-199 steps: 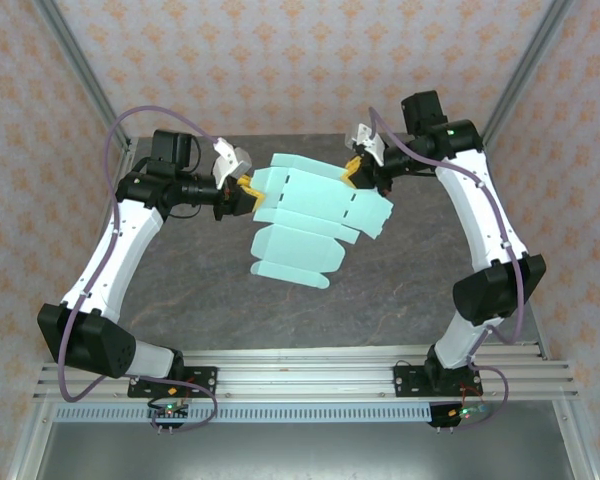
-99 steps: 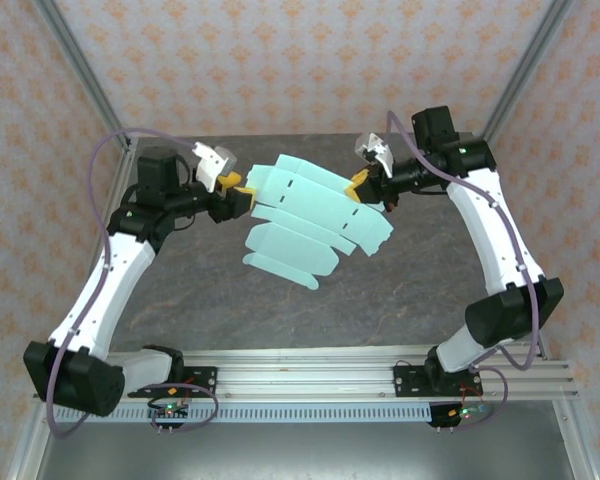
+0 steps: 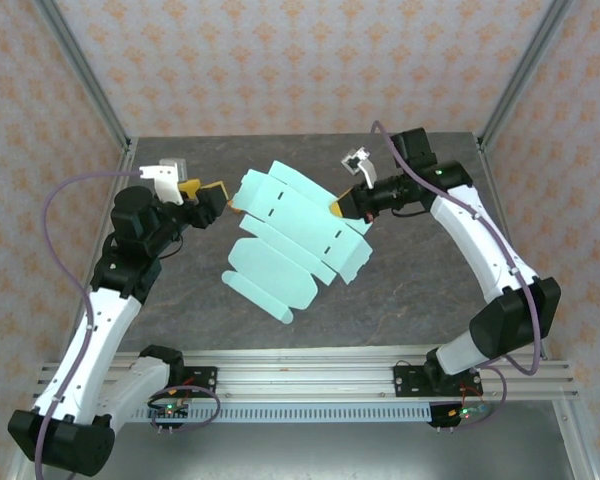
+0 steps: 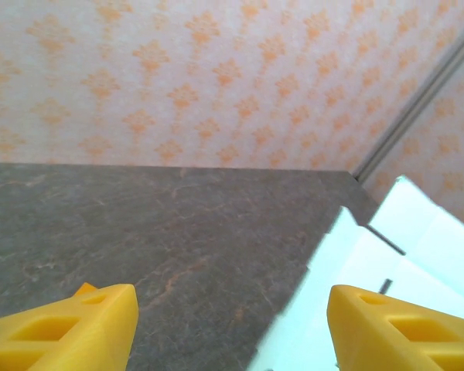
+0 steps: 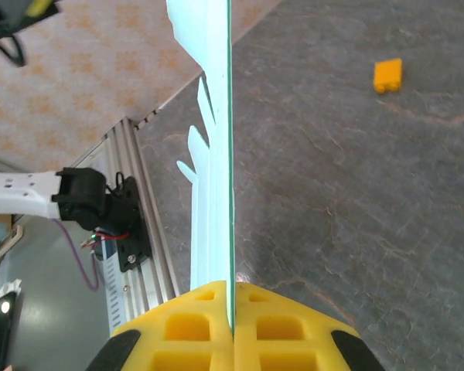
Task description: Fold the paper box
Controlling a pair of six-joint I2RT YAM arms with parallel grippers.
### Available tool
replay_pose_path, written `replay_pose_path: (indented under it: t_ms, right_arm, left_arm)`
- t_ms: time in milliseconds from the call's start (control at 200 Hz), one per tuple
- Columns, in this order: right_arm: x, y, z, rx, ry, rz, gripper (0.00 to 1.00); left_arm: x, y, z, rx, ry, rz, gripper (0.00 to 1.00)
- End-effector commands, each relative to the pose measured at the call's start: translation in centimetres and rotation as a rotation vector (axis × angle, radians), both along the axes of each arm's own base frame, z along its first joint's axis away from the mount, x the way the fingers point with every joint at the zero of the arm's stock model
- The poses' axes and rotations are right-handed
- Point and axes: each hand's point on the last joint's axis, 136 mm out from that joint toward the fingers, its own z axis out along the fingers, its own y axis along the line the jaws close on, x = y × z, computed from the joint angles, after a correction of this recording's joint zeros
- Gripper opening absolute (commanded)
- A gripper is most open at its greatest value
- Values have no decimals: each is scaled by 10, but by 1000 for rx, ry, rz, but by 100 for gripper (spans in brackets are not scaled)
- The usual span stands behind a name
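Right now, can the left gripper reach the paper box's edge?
Likely yes: the left gripper is open, the paper box edge lies just beside one finger with nothing between them, and the right gripper holds the sheet up.

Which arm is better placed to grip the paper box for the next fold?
Probably the left: the left gripper is open beside the paper box; the right gripper is shut on it, holding it up.

We find a small orange block lying on the grey marbled tabletop, with orange-patterned walls behind.
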Motion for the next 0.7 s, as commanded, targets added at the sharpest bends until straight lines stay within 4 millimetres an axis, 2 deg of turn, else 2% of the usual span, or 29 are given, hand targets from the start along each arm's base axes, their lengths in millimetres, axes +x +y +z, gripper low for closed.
replay_pose_path:
  t_ms: [0, 75, 220, 315, 440, 581, 696]
  right_arm:
    - [21, -1, -2, -19, 11, -135, 0]
    - [20, 1, -7, -42, 7, -142, 0]
    - [19, 0, -36, -206, -17, -142, 0]
    - [25, -6, -50, -305, -66, -172, 0]
    - [28, -7, -52, -323, -104, -166, 0]
    - [22, -7, -53, -336, -138, -102, 0]
    - [16, -5, -47, -323, -184, -27, 0]
  left_arm:
    - [-3, 9, -19, -43, 83, 74, 66]
    - [-4, -1, -31, -53, 126, 35, 66]
    - [-2, -21, -47, -36, 169, -7, 65]
    - [1, -34, -59, -11, 201, -31, 64]
    - [2, -50, -80, 5, 265, -78, 62]
    - [3, -65, -98, 26, 281, -155, 64]
    - [11, -62, -106, 110, 238, -156, 68]
